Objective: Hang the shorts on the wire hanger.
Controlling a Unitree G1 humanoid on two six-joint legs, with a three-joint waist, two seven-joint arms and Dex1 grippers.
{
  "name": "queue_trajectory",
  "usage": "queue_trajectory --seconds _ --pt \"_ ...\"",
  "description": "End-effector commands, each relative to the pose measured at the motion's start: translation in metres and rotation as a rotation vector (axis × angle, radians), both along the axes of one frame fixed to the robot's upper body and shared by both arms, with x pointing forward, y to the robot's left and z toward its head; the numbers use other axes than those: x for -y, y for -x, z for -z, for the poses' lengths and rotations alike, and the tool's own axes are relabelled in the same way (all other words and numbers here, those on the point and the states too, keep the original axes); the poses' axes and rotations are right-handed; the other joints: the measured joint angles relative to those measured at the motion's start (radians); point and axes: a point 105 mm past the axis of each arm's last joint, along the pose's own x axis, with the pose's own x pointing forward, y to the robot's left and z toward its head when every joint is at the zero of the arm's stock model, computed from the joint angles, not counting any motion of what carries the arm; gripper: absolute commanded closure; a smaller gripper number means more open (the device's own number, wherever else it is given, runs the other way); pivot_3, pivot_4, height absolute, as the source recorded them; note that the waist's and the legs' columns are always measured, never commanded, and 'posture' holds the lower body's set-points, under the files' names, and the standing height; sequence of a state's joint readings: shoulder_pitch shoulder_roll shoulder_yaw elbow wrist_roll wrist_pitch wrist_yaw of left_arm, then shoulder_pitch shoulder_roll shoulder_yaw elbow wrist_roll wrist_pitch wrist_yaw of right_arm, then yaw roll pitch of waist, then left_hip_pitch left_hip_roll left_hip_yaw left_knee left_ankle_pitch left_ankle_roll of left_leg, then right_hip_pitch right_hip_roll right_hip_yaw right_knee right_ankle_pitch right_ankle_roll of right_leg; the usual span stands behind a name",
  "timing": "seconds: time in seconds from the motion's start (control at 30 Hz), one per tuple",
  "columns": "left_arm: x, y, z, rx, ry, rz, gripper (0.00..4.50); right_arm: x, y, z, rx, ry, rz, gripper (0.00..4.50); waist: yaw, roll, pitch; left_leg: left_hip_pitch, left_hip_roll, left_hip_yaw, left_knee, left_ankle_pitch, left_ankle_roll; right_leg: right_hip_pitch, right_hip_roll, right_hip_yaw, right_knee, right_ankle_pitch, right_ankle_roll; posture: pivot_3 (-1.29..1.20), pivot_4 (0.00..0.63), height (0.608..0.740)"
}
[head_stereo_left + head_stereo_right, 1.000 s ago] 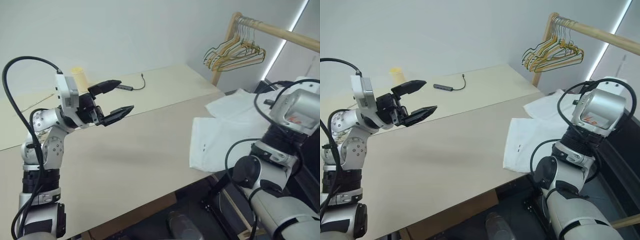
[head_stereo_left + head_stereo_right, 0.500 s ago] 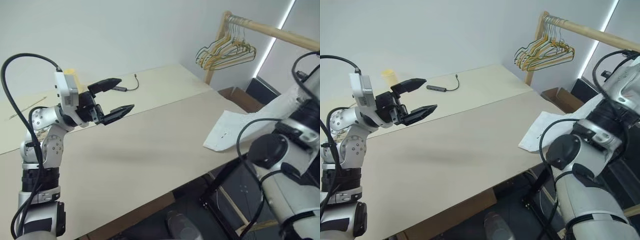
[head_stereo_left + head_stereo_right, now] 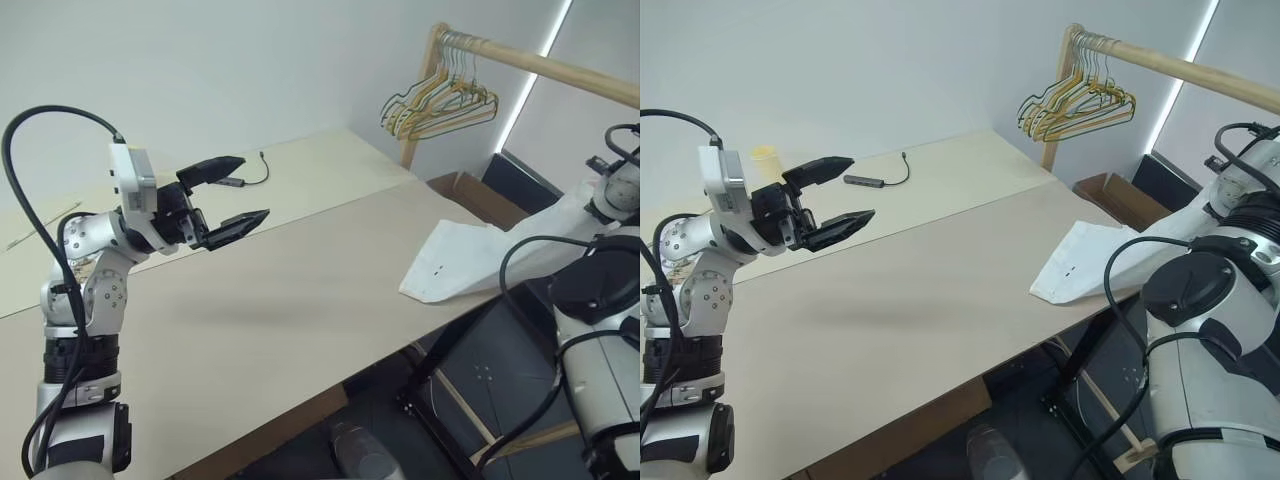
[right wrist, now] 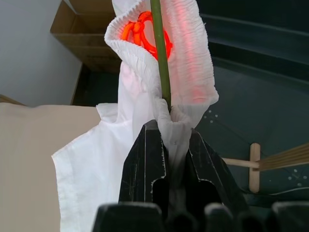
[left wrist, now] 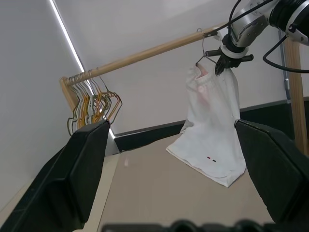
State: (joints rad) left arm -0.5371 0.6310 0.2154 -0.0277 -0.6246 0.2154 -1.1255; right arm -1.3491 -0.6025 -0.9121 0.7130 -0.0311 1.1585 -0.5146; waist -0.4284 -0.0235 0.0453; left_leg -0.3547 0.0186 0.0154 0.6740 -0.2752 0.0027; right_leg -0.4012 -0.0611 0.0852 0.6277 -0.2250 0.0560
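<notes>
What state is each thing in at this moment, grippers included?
shorts: lifted by the waistband, hem trailing on the table edge.
wire hanger: threaded through the waistband, pinched with the cloth.
right gripper: shut on shorts and hanger wire.
left gripper: open, empty, held above the table.
coloured hangers: bunched, hanging on the wooden rail.
cable adapter: lying on the far tabletop.

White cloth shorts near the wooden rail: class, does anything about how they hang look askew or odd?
Yes. The white cloth shorts dangle bunched by their gathered waistband from the right gripper, pinched together with the thin olive wire hanger. Their hem still drags on the beige table's edge, so they hang slanted rather than straight.
</notes>
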Motion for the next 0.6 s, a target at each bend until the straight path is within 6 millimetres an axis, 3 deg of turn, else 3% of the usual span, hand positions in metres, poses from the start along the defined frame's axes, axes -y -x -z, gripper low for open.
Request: queue_trajectory --seconds 0.03,0.37,0.6 --pt "-0.0005 0.0061 -0.0111 0.064 -0.003 0.000 0.00 0.0022 -0.0014 -0.0129 0.049 0.011 0.008 4.41 0.000 0.000 0.000 0.000 0.000 0.001 0.000 0.000 0.000 0.000 0.000 0.001 0.000 0.000 0.000 -0.31 0.000 0.740" --pt "0.0007 0.0051 -0.0100 0.065 -0.010 0.000 0.00 -0.0010 -0.0014 -0.0079 0.019 0.047 -0.015 4.41 0.000 0.000 0.000 0.001 -0.001 0.008 0.000 -0.001 0.002 0.000 0.000 0.009 -0.003 0.003 0.005 -0.31 0.000 0.740" --pt "0.0022 0.0053 -0.0107 0.074 0.003 0.010 0.00 -0.0071 -0.0017 -0.0136 0.011 0.145 -0.034 2.07 -0.002 0.000 0.000 0.001 -0.001 0.010 0.000 -0.002 0.003 -0.001 0.000 0.011 -0.003 0.003 0.006 -0.32 0.000 0.740"
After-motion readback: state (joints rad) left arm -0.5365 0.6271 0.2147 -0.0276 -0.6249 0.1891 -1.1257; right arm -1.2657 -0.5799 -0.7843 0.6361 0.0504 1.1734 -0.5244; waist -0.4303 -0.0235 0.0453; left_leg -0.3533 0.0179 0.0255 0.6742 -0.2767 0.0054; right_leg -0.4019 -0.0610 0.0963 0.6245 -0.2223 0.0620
